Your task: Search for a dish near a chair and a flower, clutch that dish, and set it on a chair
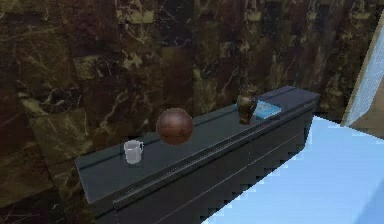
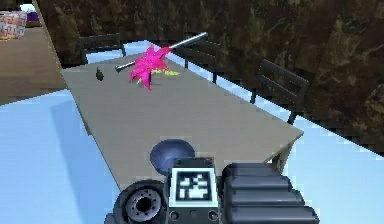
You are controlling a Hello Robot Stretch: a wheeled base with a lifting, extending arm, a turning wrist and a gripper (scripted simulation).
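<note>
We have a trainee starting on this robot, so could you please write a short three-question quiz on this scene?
1. True or false: the bowl lies on the floor.
2. Which thing lies by the pink flower? A: a grey rod. B: a lamp. C: a book.
3. Fill in: in the forward view, the brown ball stands on a dark ____.

Key
1. False: it stands on the table, near its near edge.
2. A.
3. Dresser.
</note>
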